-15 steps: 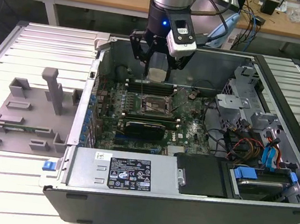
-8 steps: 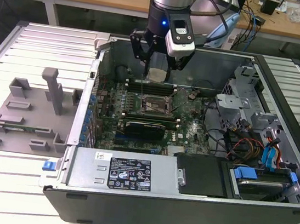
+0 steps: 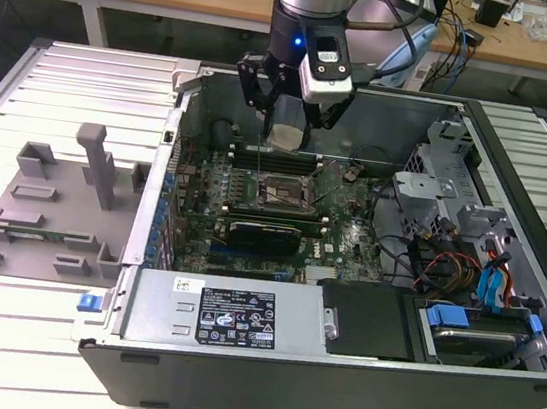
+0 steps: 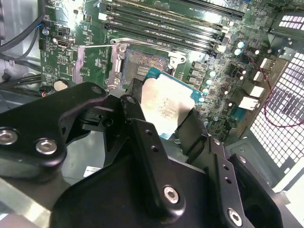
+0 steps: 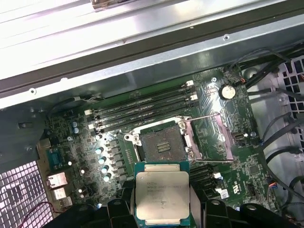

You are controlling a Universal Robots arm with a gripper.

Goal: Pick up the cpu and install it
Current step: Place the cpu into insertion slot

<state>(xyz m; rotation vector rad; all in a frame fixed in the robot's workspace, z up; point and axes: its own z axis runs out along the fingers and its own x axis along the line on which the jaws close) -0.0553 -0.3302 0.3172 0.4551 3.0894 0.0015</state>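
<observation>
Your gripper is clamped on the cpu, 1 finger on each of 2 opposite edges. It holds the chip in the air inside the open case, above the motherboard and just short of the bare socket (its cover plate looks swung aside). For a clean seating, I'd judge you want the chip level, square to the socket and free of sideways drag.

From high above its near wall, the exterior view looks down into the open computer case at mid distance. Both wrist views sit close over the motherboard, sharing the socket and cpu from opposing sides.
</observation>
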